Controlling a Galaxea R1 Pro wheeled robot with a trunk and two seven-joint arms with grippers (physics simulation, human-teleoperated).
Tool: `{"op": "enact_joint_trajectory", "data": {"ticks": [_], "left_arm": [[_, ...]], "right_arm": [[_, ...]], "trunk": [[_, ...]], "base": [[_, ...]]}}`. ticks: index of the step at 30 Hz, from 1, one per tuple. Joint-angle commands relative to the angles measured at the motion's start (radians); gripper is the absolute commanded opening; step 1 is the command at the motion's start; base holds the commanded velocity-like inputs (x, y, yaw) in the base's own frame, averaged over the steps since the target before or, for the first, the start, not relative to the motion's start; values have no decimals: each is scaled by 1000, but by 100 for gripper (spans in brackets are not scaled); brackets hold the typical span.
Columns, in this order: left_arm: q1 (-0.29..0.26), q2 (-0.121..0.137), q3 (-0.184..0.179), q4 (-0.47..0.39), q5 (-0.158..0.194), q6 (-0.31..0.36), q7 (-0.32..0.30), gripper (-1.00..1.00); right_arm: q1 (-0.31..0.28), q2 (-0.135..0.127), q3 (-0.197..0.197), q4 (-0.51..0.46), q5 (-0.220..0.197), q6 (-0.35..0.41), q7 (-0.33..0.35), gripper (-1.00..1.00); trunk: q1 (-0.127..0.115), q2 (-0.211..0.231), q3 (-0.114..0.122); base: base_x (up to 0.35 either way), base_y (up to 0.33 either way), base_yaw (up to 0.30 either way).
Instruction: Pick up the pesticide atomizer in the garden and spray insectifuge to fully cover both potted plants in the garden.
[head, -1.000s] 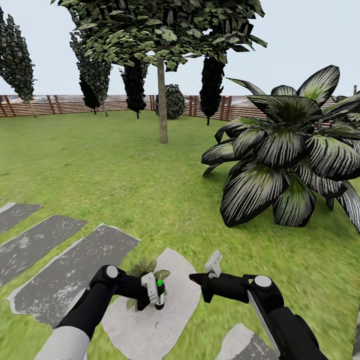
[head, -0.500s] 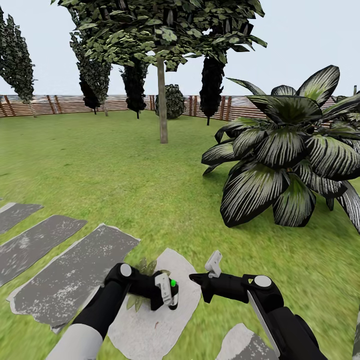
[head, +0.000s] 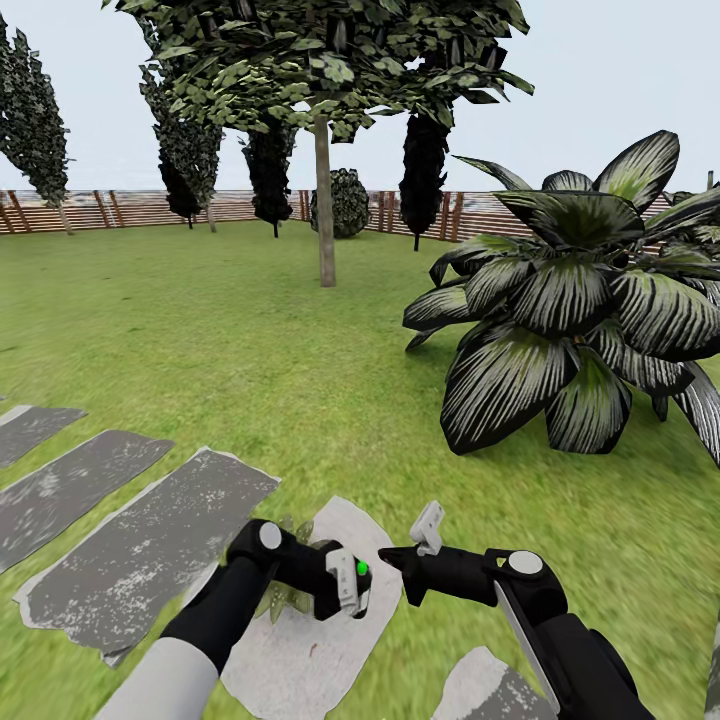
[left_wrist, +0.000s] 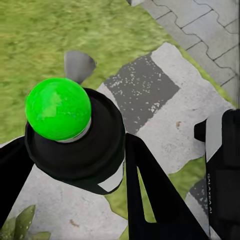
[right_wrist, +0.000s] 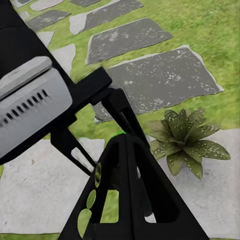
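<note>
My left gripper (head: 350, 590) is shut on the pesticide atomizer (head: 346, 583), whose pale spray head carries a bright green ball (left_wrist: 57, 108) on a dark body (left_wrist: 80, 150). It hovers low over a white stepping stone (head: 300, 660). One potted plant (head: 290, 598), a low rosette of speckled olive leaves (right_wrist: 182, 132), sits on that stone, partly hidden under my left arm. My right gripper (head: 392, 560) is shut on nothing, just right of the atomizer, its tip pointing at it. The second potted plant is out of view.
A big striped-leaf palm (head: 570, 310) fills the right side of the lawn. A tree trunk (head: 324, 210) stands ahead, with a slatted fence (head: 120, 208) behind. Grey stepping stones (head: 130, 550) lie to the left. Brick paving (left_wrist: 210, 30) borders the grass.
My left arm has carried the atomizer to the right across the potted plant, closer to the right gripper. The right arm has stayed still.
</note>
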Motion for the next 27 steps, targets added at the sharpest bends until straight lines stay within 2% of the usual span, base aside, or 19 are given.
{"op": "enact_joint_trajectory", "data": {"ticks": [1, 20, 27], "left_arm": [[-1, -1, -5, -1, -3, 9, -4, -100], [-29, -4, -12, -2, -2, 12, -6, -100], [-32, -5, -60, -3, -1, 12, -6, -100]], "right_arm": [[-1, 0, 0, -2, 8, 3, 5, -100], [-1, -1, 0, -2, 8, 3, 3, -100], [-1, 0, 0, -2, 8, 3, 3, -100]], "trunk": [[0, -1, -2], [0, -1, -2], [0, -1, -2]], "base": [[0, 0, 0], [0, 0, 0], [0, 0, 0]]}}
